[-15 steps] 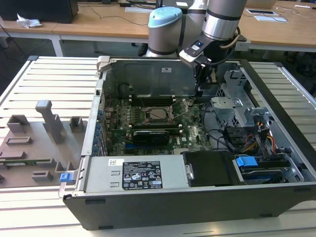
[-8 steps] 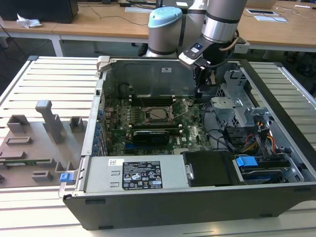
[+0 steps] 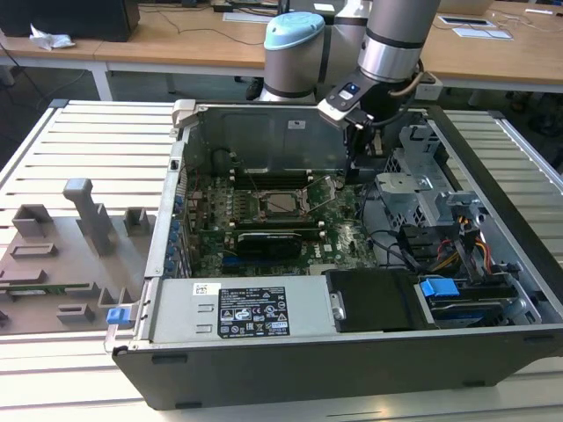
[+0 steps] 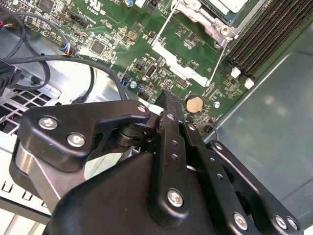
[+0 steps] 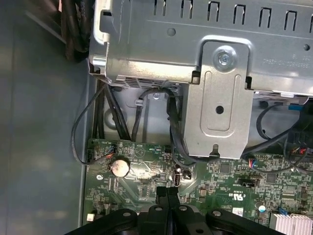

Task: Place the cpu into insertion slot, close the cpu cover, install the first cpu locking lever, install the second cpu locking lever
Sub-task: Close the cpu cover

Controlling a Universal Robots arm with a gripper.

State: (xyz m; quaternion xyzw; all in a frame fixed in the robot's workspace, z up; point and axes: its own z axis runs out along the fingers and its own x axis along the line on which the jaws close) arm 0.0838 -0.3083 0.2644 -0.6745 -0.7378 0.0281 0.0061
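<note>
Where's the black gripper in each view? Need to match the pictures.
Exterior view: black two-finger gripper hangs inside the open grey metal case, at the exterior view's right of the silver-framed insertion slot.
Second wrist view: gripper, shut, above the green motherboard, by a round silver coin cell.
First wrist view: gripper near that coin cell.
Shared landmark: the motherboard.

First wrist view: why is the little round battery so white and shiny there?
In the first wrist view the coin battery glares pale because light bounces off its metal, and the motherboard beside it has a washed-out patch too; in the second wrist view the coin battery only glints gold; in the exterior view the arm's silver sleeve shows a soft sheen.
</note>
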